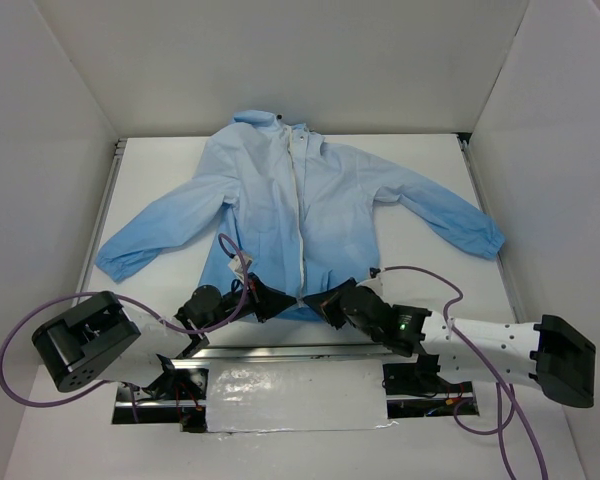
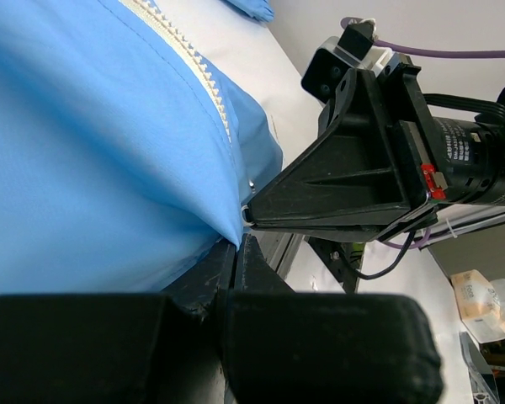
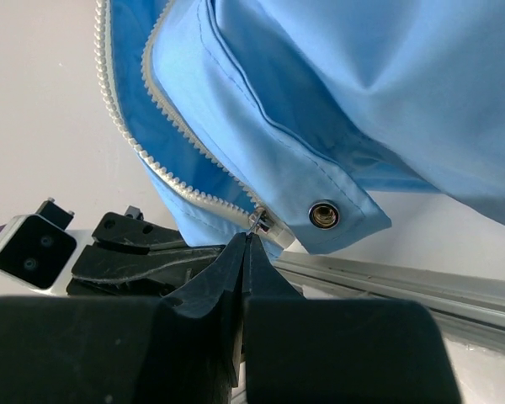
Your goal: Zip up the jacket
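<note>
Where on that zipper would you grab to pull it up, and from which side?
Pinch the small metal pull at the bottom end of the zipper, beside the snap, coming from the hem side nearest the robot. The jacket lies flat with the zipper running away from there, so the pull sticks out at that edge.

Top view: left arm point(image 1: 85, 345) noted black, boxy housing at 8 o'clock. Right arm point(image 1: 485, 345) noted white, dotted with holes, black end block at 4 o'clock; green LED point(image 1: 404, 322) lit. Purple cables point(image 1: 1, 358) looped off both. Left wrist view: black wedge fingers point(image 2: 337, 185), red tab point(image 2: 427, 177) seen at 3 o'clock.
</note>
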Controlling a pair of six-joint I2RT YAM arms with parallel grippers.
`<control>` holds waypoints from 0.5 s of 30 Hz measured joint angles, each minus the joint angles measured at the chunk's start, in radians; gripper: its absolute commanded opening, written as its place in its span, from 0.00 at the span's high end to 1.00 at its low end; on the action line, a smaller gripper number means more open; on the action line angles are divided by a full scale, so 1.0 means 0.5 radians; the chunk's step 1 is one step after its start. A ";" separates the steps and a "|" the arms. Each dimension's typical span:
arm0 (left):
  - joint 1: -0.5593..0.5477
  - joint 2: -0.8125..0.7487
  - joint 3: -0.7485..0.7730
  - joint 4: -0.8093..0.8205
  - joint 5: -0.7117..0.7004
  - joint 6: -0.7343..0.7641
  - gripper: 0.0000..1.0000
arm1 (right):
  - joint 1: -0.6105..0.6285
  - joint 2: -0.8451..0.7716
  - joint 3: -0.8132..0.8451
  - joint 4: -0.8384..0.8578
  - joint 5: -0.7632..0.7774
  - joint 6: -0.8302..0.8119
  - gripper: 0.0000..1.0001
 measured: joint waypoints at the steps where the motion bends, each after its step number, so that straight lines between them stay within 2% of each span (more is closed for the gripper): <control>1: 0.000 0.000 0.000 -0.002 0.000 0.000 1.00 | -0.003 0.008 -0.006 0.021 -0.005 -0.008 1.00; 8: 0.000 0.000 -0.005 -0.024 -0.002 0.001 1.00 | -0.048 0.057 -0.058 0.178 -0.066 -0.090 1.00; 15: 0.000 -0.030 -0.014 -0.019 -0.042 0.029 1.00 | -0.205 0.073 -0.055 0.237 -0.175 -0.234 1.00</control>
